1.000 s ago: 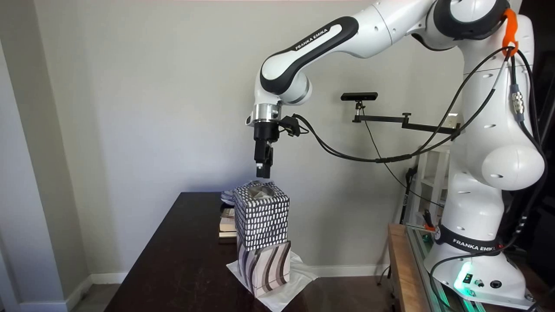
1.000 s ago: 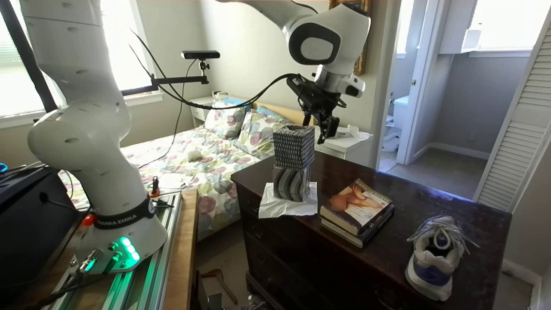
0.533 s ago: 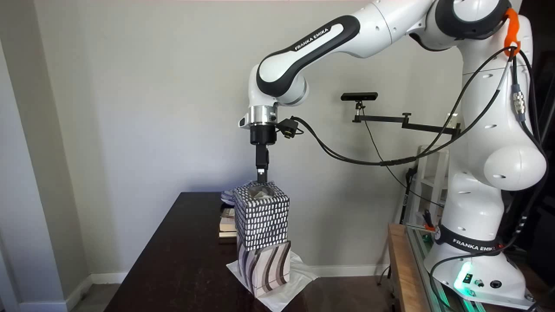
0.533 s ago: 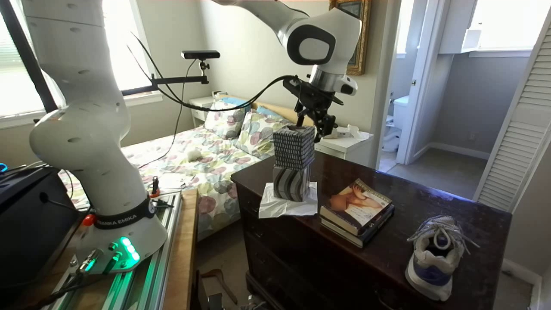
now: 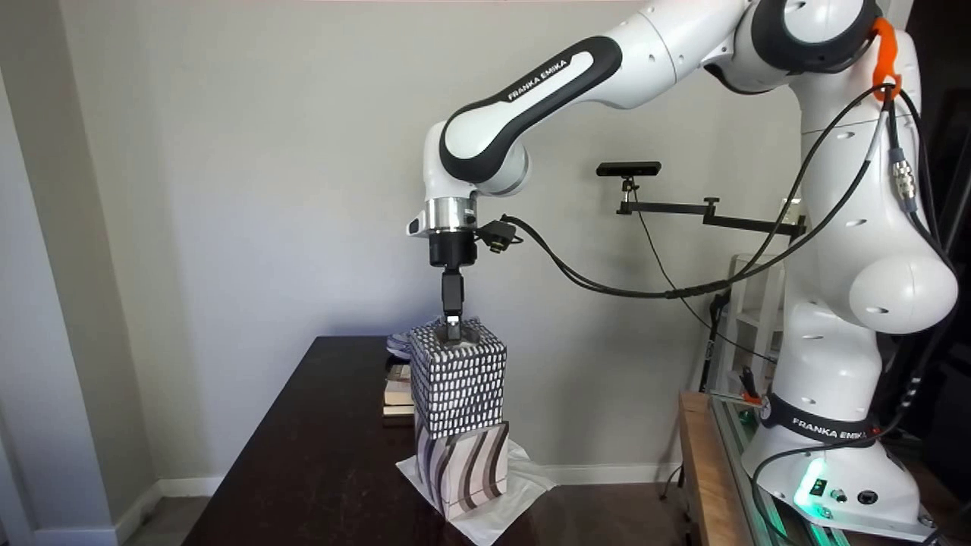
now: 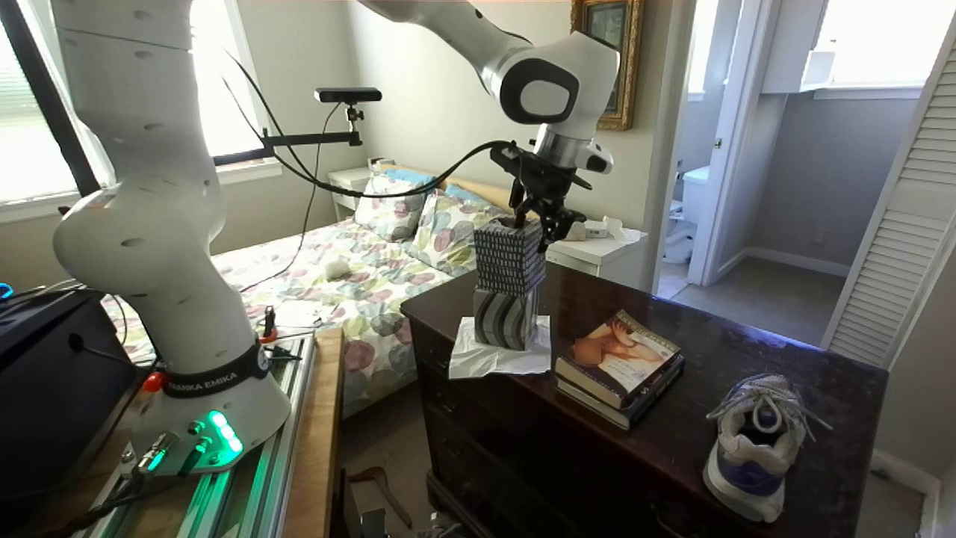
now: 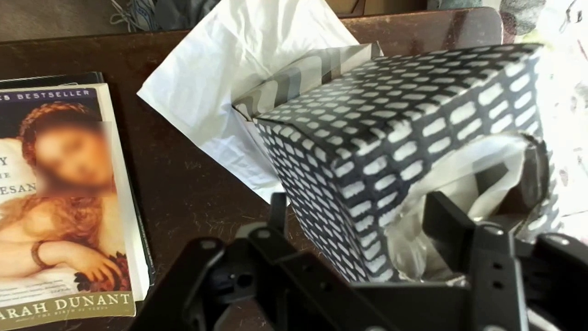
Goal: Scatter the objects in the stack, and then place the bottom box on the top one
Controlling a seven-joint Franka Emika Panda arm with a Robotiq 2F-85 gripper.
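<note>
Pincer (image 7: 356, 202) astride a wall of the checkered box (image 6: 510, 258), jaws wide, nothing gripped yet.
In an exterior view the striped box (image 6: 502, 320) stands directly under the checkered box; my pincer, lower than a moment ago, has one jaw at the opening, one outside; right of the checkered box come the books (image 6: 622, 360), then, well apart, the sneaker (image 6: 756, 444). I judge the unstacking can start, freeing the striped box.

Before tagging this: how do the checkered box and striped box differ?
The checkered box bears white dashes on black; the striped box has wavy brown-and-white stripes. The checkered box sits on top; the striped box stands beneath, on a white sheet. Both are patterned.
</note>
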